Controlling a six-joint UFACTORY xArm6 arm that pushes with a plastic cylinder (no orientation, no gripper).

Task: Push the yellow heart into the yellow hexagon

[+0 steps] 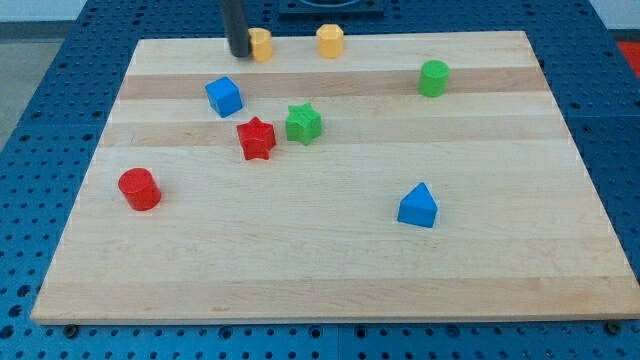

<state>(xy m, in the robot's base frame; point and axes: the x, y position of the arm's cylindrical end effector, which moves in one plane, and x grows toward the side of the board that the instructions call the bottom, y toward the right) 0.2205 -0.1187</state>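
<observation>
The yellow heart (261, 44) lies near the board's top edge, left of centre. The yellow hexagon (330, 41) lies to its right along the same edge, a block's width or so apart from it. My tip (239, 52) is at the heart's left side, touching it or nearly so. The dark rod rises from there out of the view's top.
A blue cube (224, 96), a red star (256, 138) and a green star (303, 123) sit below the heart. A red cylinder (139, 189) is at the left, a green cylinder (433, 78) at the upper right, a blue triangular block (418, 206) at lower right. The wooden board (330, 270) lies on a blue table.
</observation>
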